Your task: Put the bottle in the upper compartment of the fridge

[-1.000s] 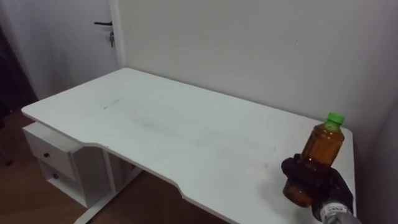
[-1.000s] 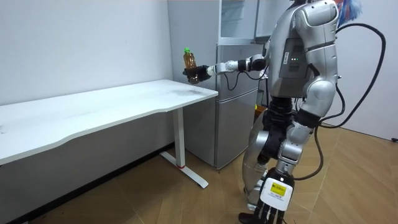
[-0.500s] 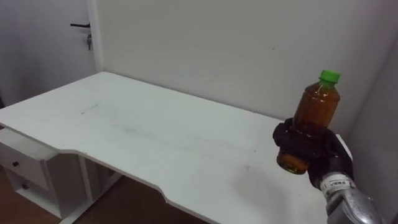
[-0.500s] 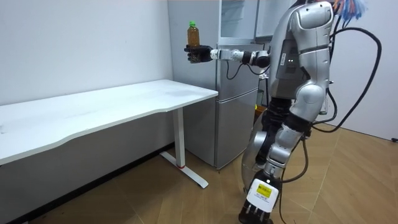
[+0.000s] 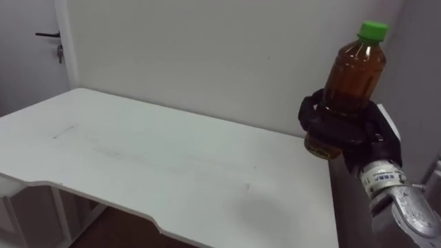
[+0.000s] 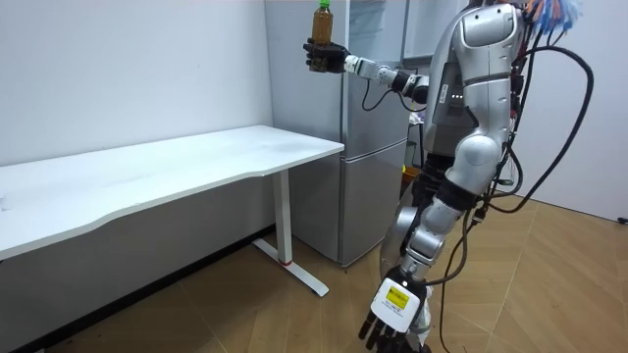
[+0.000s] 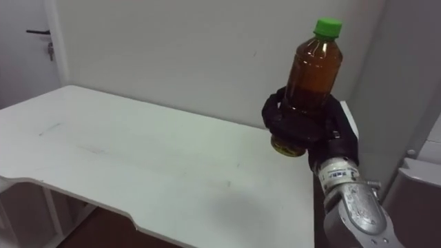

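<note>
Room view: bottle (image 6: 323, 14) in right hand (image 6: 321, 56)

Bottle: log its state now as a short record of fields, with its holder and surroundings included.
thing: bottle, upright, green cap, brown liquid
held by: right hand, fingers curled round its lower part
place: in the air above the end of the white table nearest the fridge
other hand: left hand, open, hanging low at the robot's side

light: soft, even | shadows: faint — one dim patch on white table (image 5: 138, 158)
</note>
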Tool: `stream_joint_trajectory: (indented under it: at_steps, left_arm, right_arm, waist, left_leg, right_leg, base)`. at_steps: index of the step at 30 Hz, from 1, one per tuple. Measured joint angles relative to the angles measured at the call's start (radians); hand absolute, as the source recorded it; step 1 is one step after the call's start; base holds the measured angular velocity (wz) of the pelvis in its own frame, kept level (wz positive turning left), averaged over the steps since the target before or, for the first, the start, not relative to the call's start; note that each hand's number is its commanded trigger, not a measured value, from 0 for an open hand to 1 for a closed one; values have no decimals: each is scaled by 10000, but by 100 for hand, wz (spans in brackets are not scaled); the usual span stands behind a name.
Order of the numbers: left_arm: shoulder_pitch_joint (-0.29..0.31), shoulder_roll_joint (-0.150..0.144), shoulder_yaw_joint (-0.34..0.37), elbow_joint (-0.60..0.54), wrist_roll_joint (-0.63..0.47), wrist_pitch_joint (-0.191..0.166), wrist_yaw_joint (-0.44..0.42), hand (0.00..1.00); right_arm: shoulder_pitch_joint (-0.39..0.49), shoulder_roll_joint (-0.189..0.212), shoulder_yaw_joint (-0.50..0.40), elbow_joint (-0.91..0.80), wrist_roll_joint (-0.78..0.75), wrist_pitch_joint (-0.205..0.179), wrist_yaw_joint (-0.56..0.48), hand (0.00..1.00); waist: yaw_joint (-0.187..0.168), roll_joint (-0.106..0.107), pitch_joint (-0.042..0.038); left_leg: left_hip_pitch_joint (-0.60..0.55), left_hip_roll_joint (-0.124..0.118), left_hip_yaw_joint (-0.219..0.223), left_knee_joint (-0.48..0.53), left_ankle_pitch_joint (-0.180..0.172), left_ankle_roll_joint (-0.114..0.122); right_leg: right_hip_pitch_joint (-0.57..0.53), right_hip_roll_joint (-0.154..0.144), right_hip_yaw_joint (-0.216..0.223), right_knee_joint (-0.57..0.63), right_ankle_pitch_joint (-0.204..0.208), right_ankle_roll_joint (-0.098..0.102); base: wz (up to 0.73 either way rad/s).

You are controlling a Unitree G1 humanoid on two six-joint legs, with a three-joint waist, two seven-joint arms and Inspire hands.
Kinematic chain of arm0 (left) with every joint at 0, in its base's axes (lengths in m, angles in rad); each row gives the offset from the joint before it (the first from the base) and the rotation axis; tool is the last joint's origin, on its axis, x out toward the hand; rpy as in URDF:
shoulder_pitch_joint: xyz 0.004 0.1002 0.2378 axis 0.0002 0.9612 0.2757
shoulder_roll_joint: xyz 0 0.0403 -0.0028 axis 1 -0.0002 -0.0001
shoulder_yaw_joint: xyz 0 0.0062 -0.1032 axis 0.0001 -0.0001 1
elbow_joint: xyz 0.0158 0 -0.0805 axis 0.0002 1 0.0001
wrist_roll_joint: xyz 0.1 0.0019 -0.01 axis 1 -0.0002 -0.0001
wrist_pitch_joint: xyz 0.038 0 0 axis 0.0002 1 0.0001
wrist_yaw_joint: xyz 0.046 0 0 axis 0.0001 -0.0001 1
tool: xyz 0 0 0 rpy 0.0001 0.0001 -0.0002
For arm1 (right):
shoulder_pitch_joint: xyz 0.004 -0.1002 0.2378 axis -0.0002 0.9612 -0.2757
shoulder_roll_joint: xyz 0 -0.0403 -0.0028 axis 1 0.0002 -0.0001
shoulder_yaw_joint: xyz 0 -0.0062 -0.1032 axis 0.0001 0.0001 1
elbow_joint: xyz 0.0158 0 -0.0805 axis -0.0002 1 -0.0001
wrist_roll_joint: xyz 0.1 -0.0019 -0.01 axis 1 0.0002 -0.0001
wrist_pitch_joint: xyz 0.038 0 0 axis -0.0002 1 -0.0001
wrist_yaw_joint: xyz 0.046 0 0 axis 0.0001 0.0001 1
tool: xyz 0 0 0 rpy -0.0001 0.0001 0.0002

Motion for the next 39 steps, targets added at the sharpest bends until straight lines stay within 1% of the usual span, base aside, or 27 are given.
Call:
stream_joint_trajectory:
  at_steps: [1, 3, 5, 6, 10, 11, 13, 17, 18, 19, 20, 21, 22, 24, 25, 26, 27, 29, 31, 32, 34, 35, 37, 38, 39]
  left_arm:
    - [3, 0, -1, 6, 8, 2, -4, 0]
    - [-5, 1, 41, 6, 21, 3, -6, 0]
    - [-12, 24, 88, 5, 28, 2, -6, 0]
    - [-7, 50, 88, 7, 30, 1, -6, 0]
    - [-12, 60, 328, 34, 227, 2, -18, 0]
    - [-14, 57, 359, 34, 250, 2, -24, 0]
    - [78, 61, 385, 60, 367, -3, -25, 0]
    - [74, 61, 389, 287, 383, -12, 26, 0]
    - [73, 62, 402, 359, 385, -15, 46, 0]
    - [72, 67, 408, 384, 385, -15, 73, 0]
    - [70, 71, 407, 384, 386, -17, 104, 0]
    - [51, 82, 434, 384, 384, -25, 166, 0]
    - [47, 97, 466, 384, 381, -44, 196, 0]
    - [110, 94, 463, 420, 381, -63, 200, 0]
    - [109, 104, 467, 431, 378, -63, 200, 0]
    - [101, 114, 479, 434, 378, -74, 201, 0]
    - [100, 131, 528, 507, 379, -158, 202, 0]
    - [58, 110, 680, 720, 379, -265, 209, 0]
    - [165, 109, 962, 837, 379, -424, 218, 0]
    - [165, 108, 1051, 844, 381, -439, 218, 0]
    - [206, 102, 1277, 1005, 386, -446, 215, 0]
    - [207, 105, 1289, 1017, 389, -446, 213, 0]
    - [228, 81, 1370, 1064, 392, -449, 171, 0]
    - [196, 75, 1369, 1111, 392, -458, 165, 0]
    - [187, 77, 1377, 1129, 393, -467, 160, 0]
  right_arm:
    - [1, 0, 0, 0, -9, 1, 54, 100]
    - [1, 0, -1, -12, 18, 1, 141, 100]
    - [2, 0, -1, -12, 24, 1, 226, 100]
    - [2, 0, -3, -12, 66, 1, 285, 100]
    - [4, 0, -105, -138, 80, 3, 497, 100]
    - [9, 1, -156, -193, 73, 8, 545, 100]
    - [59, 1, -294, -593, 45, 13, 639, 100]
    - [75, 0, -458, -1213, -345, 7, 557, 100]
    - [86, 0, -501, -1303, -452, 2, 541, 100]
    - [123, 0, -532, -1344, -604, 2, 501, 100]
    - [163, 0, -567, -1357, -661, 2, 499, 100]
    - [290, -1, -670, -1380, -739, 2, 510, 100]
    - [450, -1, -778, -1387, -776, 2, 480, 100]
    - [544, -3, -854, -1398, -818, 2, 377, 100]
    - [548, -4, -982, -1426, -815, 1, 273, 100]
    - [547, -4, -1067, -1439, -804, 1, 241, 100]
    - [547, -10, -1235, -1448, -779, -10, 177, 100]
    - [556, -23, -1515, -1448, -664, -14, 49, 100]
    - [584, -27, -1874, -1451, -422, -15, -78, 100]
    - [584, -32, -1969, -1457, -350, -17, -122, 100]
    - [584, -56, -2387, -1520, -278, -32, -271, 100]
    - [584, -57, -2480, -1537, -270, -43, -312, 100]
    - [637, -57, -2744, -1730, -40, -93, -359, 100]
    - [643, -57, -2744, -1816, -14, -105, -374, 100]
    - [643, -61, -2758, -1911, 10, -132, -355, 100]
  waist:
    - [-5, -10, 5]
    - [-32, -11, 4]
    - [-32, -11, 4]
    - [-37, -14, 1]
    - [-74, -48, -26]
    - [-112, -51, -27]
    - [-309, -53, -29]
    - [-431, -94, -56]
    - [-497, -129, -80]
    - [-540, -145, -91]
    - [-548, -143, -90]
    - [-551, -176, -110]
    - [-545, -222, -140]
    - [-576, -250, -161]
    - [-597, -244, -157]
    - [-593, -246, -158]
    - [-597, -257, -159]
    - [-620, -261, -139]
    - [-665, -274, -136]
    - [-682, -277, -136]
    - [-858, -280, -132]
    - [-863, -279, -131]
    - [-921, -296, -133]
    - [-931, -286, -125]
    - [-1022, -248, -100]
  left_leg:
    - [31, 7, 45, -25, -1, -2]
    - [44, 20, 62, -52, -4, -7]
    - [70, 56, 93, -92, -6, -12]
    - [102, 75, 110, -120, -8, -16]
    - [64, 159, 131, -154, -18, -34]
    - [67, 162, 129, -153, -20, -36]
    - [126, 162, 102, -172, -19, -35]
    - [255, 176, 127, -235, -39, -73]
    - [279, 189, 128, -237, -70, -132]
    - [322, 213, 128, -237, -137, -257]
    - [337, 227, 135, -237, -163, -306]
    - [352, 280, 140, -209, -258, -483]
    - [409, 314, 140, -152, -370, -827]
    - [567, 322, 149, -154, -480, -1374]
    - [631, 351, 187, -160, -498, -1404]
    - [638, 370, 225, -164, -499, -1405]
    - [630, 392, 250, -165, -474, -1362]
    - [679, 449, 378, -161, -473, -1361]
    - [771, 511, 382, -207, -477, -1368]
    - [774, 532, 380, -217, -478, -1369]
    - [773, 630, 387, -251, -507, -1420]
    - [776, 651, 393, -271, -507, -1420]
    - [765, 726, 429, -318, -506, -1420]
    - [764, 749, 445, -318, -508, -1422]
    - [764, 804, 459, -319, -530, -1459]
  right_leg:
    - [5, 35, 119, -51, 1, 0]
    - [36, 152, 189, -155, 27, -3]
    - [71, 200, 195, -244, 101, -39]
    - [139, 243, 209, -347, 145, -7]
    - [199, 403, 198, -663, 301, -96]
    - [220, 412, 192, -692, 312, -89]
    - [338, 436, 232, -853, 332, -56]
    - [395, 453, 307, -857, 330, -55]
    - [424, 472, 374, -873, 331, -55]
    - [509, 522, 460, -998, 339, -66]
    - [538, 526, 472, -1031, 345, -74]
    - [595, 558, 486, -1044, 366, -95]
    - [663, 578, 553, -1073, 392, -74]
    - [817, 615, 738, -1197, 413, -43]
    - [893, 690, 751, -1224, 411, -37]
    - [903, 699, 753, -1239, 411, -37]
    - [946, 707, 746, -1342, 411, -36]
    - [1086, 748, 716, -1534, 423, -10]
    - [1264, 871, 712, -1731, 430, 3]
    - [1269, 882, 706, -1730, 430, 2]
    - [1254, 959, 683, -1725, 421, 10]
    - [1247, 983, 688, -1727, 415, 0]
    - [1249, 1069, 691, -1745, 363, -72]
    - [1247, 1092, 690, -1742, 351, -90]
    - [1244, 1156, 706, -1754, 350, -96]
  base:
    - [-14]
    - [-6]
    - [-5]
    - [-5]
    - [-2]
    - [7]
    - [7]
    - [-5]
    - [0]
    - [0]
    - [0]
    - [-5]
    - [-5]
    - [-6]
    - [-8]
    - [-10]
    - [-12]
    - [-11]
    - [-13]
    - [-6]
    - [0]
    - [-4]
    - [-8]
    - [-4]
    - [0]
